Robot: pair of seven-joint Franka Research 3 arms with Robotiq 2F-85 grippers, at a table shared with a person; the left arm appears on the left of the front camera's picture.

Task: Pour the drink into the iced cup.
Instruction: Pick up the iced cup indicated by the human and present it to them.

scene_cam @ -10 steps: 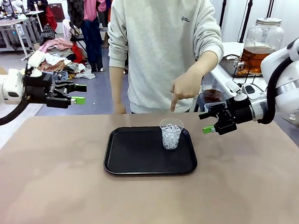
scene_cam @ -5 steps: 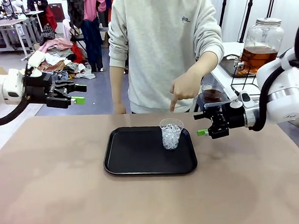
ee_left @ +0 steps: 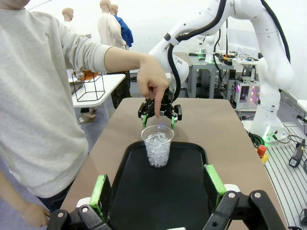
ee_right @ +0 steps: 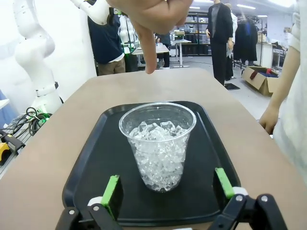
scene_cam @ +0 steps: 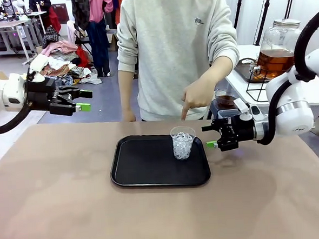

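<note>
The iced cup [scene_cam: 182, 142], clear plastic and full of ice, stands on the right part of a black tray [scene_cam: 140, 164]. The amber drink sits in a lidded glass jar dispenser [scene_cam: 275, 55] on a side table at far right. My right gripper [scene_cam: 209, 136] is open, level with the cup and just right of the tray's edge. In the right wrist view the cup [ee_right: 158, 146] stands ahead between my open fingers [ee_right: 113, 188]. My left gripper [scene_cam: 86, 100] hangs open, high at far left. The left wrist view shows the cup [ee_left: 157, 148] and the right gripper [ee_left: 159, 111] behind it.
A person in a grey sweatshirt stands at the far side; one hand [scene_cam: 198, 92] points a finger down just above the cup. A small cup of dark liquid [scene_cam: 226, 100] stands behind my right gripper. A wire stand [scene_cam: 257, 86] holds the jar.
My right gripper has moved left toward the cup, staying open. The left arm, the cup and the pointing hand have stayed put.
</note>
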